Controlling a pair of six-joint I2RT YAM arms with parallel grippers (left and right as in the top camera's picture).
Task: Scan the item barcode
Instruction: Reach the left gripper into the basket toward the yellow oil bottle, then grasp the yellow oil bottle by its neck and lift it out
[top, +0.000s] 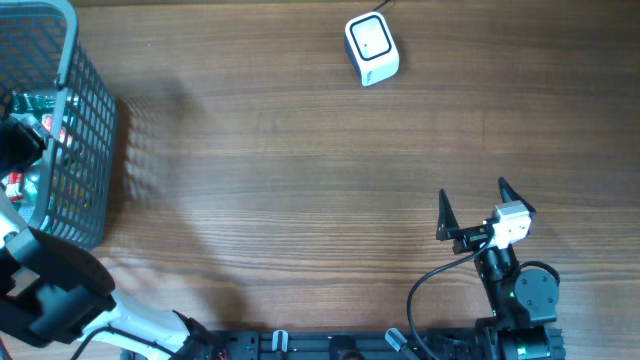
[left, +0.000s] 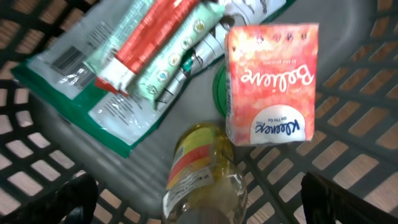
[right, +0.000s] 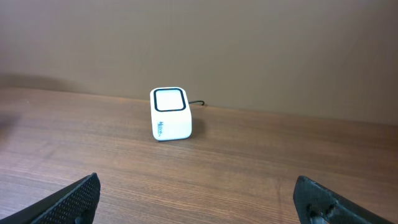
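Starting at the far left, the grey mesh basket sits at the edge of the counter, and our left jaws hang over it. From overhead we mostly get mesh with bits of red and green packaging showing through, so that view isn't much help.

The left wrist cam is the useful one. The left jaws are spread wide, fingertips out at the bottom corners, nothing pinched. Between them, closest in, lies a bottle of yellow liquid. Ahead of it, toward the right fingertip, is a pink tissue pack. Ahead toward the left fingertip there's a green-edged pouch with a barcode showing, and a few tubes lying across it.

Moving right, the white scanner stands on bare counter, straight ahead of the right jaws and well apart from them. The blue lettering on its side only shows on the right wrist cam. The right jaws are spread wide too, holding nothing.
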